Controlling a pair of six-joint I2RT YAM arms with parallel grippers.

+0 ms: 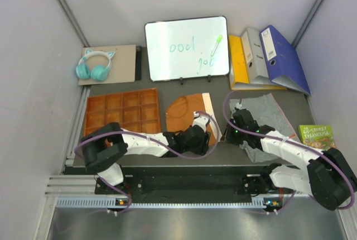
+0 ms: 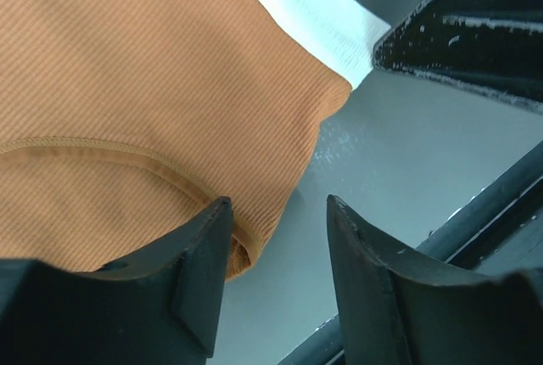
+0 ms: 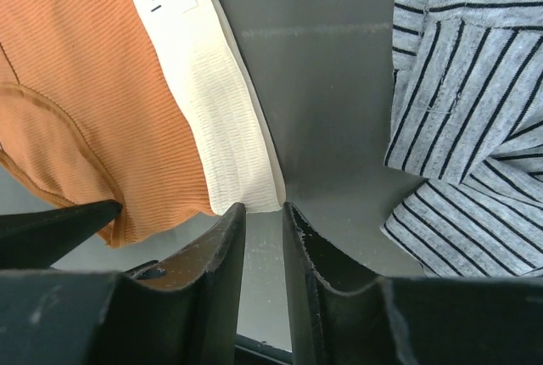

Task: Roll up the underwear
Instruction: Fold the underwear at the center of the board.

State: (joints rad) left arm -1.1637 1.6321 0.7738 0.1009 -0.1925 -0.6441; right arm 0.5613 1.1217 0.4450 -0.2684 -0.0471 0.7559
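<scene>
Grey walls are being shown on three sides of a dark table. At its far left corner a pair of teal headphones is being stored on a cardboard sheet, well away from the working area. Nearer, an orange compartment tray is being shown lying flat, touched by neither arm. Just right of it, the rust-orange briefs are being presented spread flat, with their cream waistband turned to the right, a layout judged to suit starting a roll from one edge. The left gripper is being held low at their near right corner with its fingers spread apart. One finger is being set over the stitched hem and the other over bare table, so nothing is being gripped yet. This straddle is being read as preparation for pinching that corner. Behind the briefs, a whiteboard is being propped upright. Further right, the right gripper is being held low over the bare strip between the two garments, its fingers drawn to a narrow slit in which the end of the cream waistband is being seen. The waistband corner is lying between its tips, so it is probably being lined up to steady or lift that end. Beside it, the grey-and-white striped boxer shorts are being shown rumpled, partly covered by the right arm and not being handled. Binders are being stacked at the far right, and a book is being shown at the right edge.
</scene>
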